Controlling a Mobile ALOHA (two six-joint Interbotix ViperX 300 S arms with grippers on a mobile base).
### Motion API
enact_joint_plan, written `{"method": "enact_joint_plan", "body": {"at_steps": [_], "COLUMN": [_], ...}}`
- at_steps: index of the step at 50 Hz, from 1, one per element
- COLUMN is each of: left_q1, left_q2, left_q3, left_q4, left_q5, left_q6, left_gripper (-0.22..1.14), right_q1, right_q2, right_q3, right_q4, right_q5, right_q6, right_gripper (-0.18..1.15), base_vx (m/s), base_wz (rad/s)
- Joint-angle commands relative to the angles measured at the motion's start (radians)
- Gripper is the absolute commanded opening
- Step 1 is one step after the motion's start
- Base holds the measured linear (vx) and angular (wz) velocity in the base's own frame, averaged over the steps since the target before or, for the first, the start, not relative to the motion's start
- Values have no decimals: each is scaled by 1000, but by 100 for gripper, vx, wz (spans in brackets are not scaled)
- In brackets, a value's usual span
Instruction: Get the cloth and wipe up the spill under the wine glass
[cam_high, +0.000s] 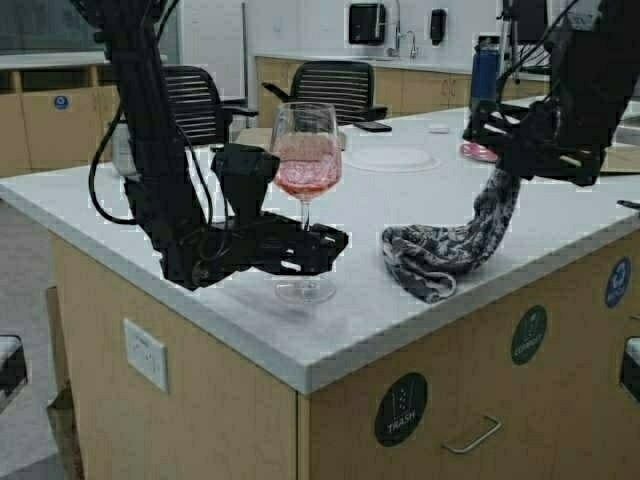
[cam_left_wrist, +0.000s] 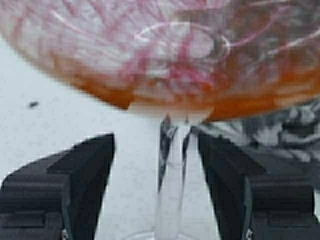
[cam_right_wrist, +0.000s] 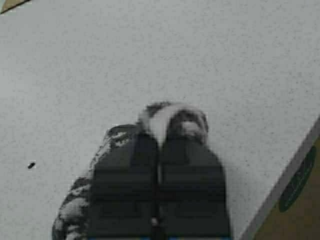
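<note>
The wine glass (cam_high: 306, 180) is seen standing upright on the white countertop (cam_high: 400, 215), near its front edge, with pink liquid in the bowl. Its round foot rests on the surface, and its thin stem is flanked by the left gripper (cam_high: 318, 243). In the left wrist view the two dark fingers (cam_left_wrist: 85, 175) are spread on either side of the stem of the glass (cam_left_wrist: 172, 165), with a gap visible on each side, so the stem is not being squeezed.

To the right of the glass, the cloth (cam_high: 455, 245) is held up by the right gripper (cam_high: 505, 170). Its upper end is pinched at the gripper, while the lower part is draped down and piled on the countertop close to the front edge, apart from the foot of the glass. In the right wrist view the right gripper (cam_right_wrist: 159, 150) is shown pressed together on a fold of the cloth (cam_right_wrist: 172, 120), above the speckled countertop (cam_right_wrist: 150, 50).

Farther back on the countertop, a white plate (cam_high: 390, 158) and a dark phone (cam_high: 373, 127) are seen, and a blue bottle (cam_high: 484, 72) is placed at the far right.
</note>
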Motion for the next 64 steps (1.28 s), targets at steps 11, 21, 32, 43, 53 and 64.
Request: {"method": "enact_joint_plan", "body": {"at_steps": [11,21,32,43,53,64], "left_q1": [6,6,6,6,6,6], "left_q2": [-127,-160,-255,-408,-545,-752], "left_q3": [238,399,561,664,713,716], "left_q4": [-28,-43,-46,-52,-75,-91], "left_q5": [-172,-278,-304,-285,-213,-38], "left_q6": [5,5,-8,-8,-11,-11], "left_gripper": [87,87,87,87,87,87], "right_q1": [2,2,8,40,69,72], "right_q2": [-94,-143,-252,-393,-506,-603], "right_q3": [107,195,259,230,184,140], "right_q4": [-40,-107,-196,-262,-287,-298], "right_q5": [-12,-12,37,245,391,489], "right_q6": [0,0,0,-3,-5,-8], "right_gripper": [6,6,6,6,6,6], "base_vx": [0,0,0,0,0,0], "base_wz": [0,0,0,0,0,0]}}
